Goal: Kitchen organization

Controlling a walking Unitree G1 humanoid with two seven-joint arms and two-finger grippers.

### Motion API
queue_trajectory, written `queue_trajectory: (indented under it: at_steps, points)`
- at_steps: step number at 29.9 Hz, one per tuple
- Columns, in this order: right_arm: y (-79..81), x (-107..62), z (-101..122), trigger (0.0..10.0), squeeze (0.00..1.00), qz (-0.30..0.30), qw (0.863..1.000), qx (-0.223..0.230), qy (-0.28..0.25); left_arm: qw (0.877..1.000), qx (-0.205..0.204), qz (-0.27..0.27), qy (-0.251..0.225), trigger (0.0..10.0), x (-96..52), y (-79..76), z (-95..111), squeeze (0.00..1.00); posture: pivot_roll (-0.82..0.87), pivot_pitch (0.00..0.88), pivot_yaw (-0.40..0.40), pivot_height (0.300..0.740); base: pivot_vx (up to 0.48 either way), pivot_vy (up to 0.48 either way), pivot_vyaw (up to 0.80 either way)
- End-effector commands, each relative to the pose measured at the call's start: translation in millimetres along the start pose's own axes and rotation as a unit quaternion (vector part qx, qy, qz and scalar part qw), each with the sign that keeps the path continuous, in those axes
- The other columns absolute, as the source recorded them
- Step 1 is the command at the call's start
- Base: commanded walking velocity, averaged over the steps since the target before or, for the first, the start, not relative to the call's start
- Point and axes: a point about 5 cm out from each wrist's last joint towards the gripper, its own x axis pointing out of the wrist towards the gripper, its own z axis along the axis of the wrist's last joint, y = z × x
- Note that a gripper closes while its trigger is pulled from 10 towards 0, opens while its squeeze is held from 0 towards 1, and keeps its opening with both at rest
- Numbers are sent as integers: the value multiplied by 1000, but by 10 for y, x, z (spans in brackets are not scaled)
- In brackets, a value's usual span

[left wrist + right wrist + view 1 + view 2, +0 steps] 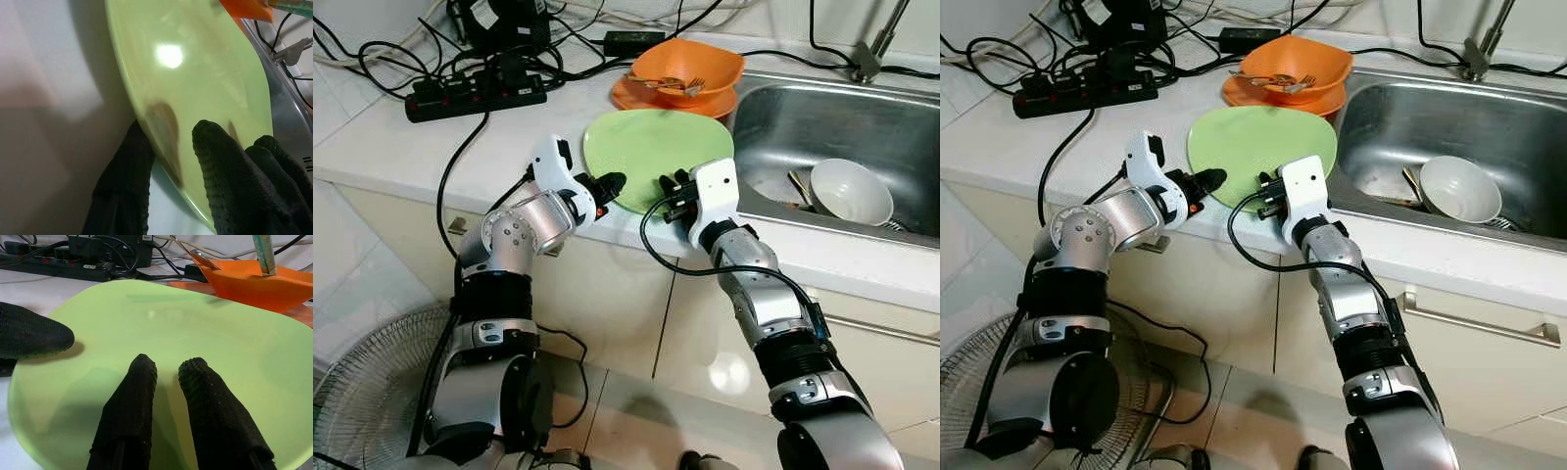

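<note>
Green plate (651, 147) sits at the counter's (382, 137) front edge. Your left gripper (607, 186) pinches its rim; your right gripper's (671, 186) jaws rest nearly closed, empty. Lift gently next.

Our arms are silver with black joint bands and round screwed caps. Each white wrist housing ends in a gripper, left gripper (610, 185) and right gripper (670, 188), with knurled black fingers (131, 406). A black cable loops from our right wrist.
</note>
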Motion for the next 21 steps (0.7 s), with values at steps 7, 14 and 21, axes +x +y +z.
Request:
queue_trajectory:
  at_steps: [7, 14, 21]
  points:
    - [1, -36, -77, 10000, 0, -5, 1000, 12, 15, 1000, 4, -1, 18, 0, 31, -22, -83, 0, -14, 98, 64, 732, 0, 0, 0]
    - [-1, -35, -76, 10000, 0, -5, 1000, 12, 15, 1000, 0, 1, 15, 0, 34, -2, -77, 0, -15, 95, 61, 732, 0, 0, 0]
    - [-7, -30, -70, 10000, 0, -5, 1000, 12, 16, 1000, -5, 5, 10, 0, 22, 23, -70, 0, -14, 95, 58, 732, 0, 0, 0]
